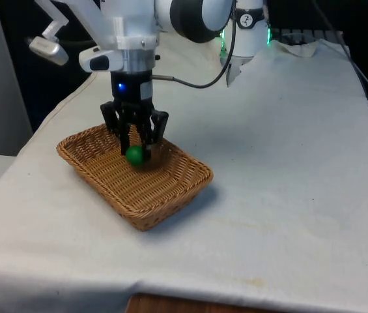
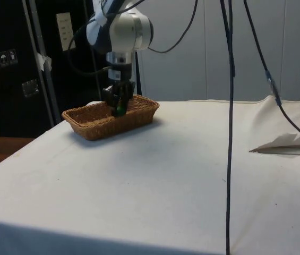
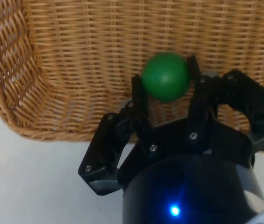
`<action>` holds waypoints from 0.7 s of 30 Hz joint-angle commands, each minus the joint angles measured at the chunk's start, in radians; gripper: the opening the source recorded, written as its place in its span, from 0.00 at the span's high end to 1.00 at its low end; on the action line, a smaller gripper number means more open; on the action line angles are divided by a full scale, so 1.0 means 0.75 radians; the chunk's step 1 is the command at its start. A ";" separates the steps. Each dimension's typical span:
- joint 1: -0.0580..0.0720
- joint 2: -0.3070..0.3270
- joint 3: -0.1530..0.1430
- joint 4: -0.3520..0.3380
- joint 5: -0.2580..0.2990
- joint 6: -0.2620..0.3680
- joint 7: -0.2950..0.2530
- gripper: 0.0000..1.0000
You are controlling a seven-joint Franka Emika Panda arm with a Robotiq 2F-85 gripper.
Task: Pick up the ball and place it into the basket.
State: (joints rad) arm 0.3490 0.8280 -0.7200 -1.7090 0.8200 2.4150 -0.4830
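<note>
Hovering inside the wicker basket [image 1: 170,195], gripper [image 1: 136,154] clamps the green ball [image 1: 135,154].
Bare cloth [image 1: 288,169] lies open at 3 o'clock.

Between the matt black plastic fingers [image 3: 139,100] sits a smooth, matt green ball [image 3: 165,77], under them a rough tan woven wicker basket [image 1: 164,189], on the counter's [image 1: 288,163] creased white cloth.

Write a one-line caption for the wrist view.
Gripper holds green ball over the wicker basket.
</note>
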 commanded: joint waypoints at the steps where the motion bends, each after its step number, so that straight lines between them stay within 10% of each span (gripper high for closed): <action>1: -0.008 0.012 0.008 0.013 0.015 0.007 -0.004 0.99; 10: 0.003 0.019 -0.005 0.013 0.017 -0.001 -0.001 0.94; 21: 0.004 0.020 -0.005 0.012 0.017 -0.001 -0.001 0.03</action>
State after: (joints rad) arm 0.3530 0.8420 -0.7250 -1.7010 0.8310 2.4140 -0.4830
